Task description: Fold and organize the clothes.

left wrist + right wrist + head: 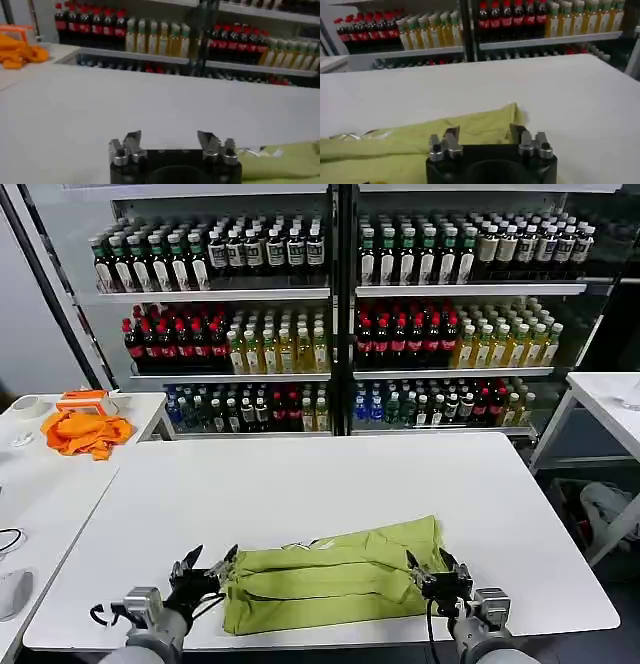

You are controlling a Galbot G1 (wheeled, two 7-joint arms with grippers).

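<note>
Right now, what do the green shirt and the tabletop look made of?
T-shirt: soft matte knit, probably cotton; it creases and lies in limp folded layers, no sheen. Table: smooth white hard surface, likely laminate or coated board; flat, uniform, faintly glossy. Left gripper and right gripper sit open at the shirt's ends.

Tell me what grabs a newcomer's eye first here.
The lime-green T-shirt, folded into a long band, lies at the near edge of the white table, with the open left gripper and open right gripper at its ends. Behind stand shelves of bottled drinks; an orange cloth sits far left.
</note>
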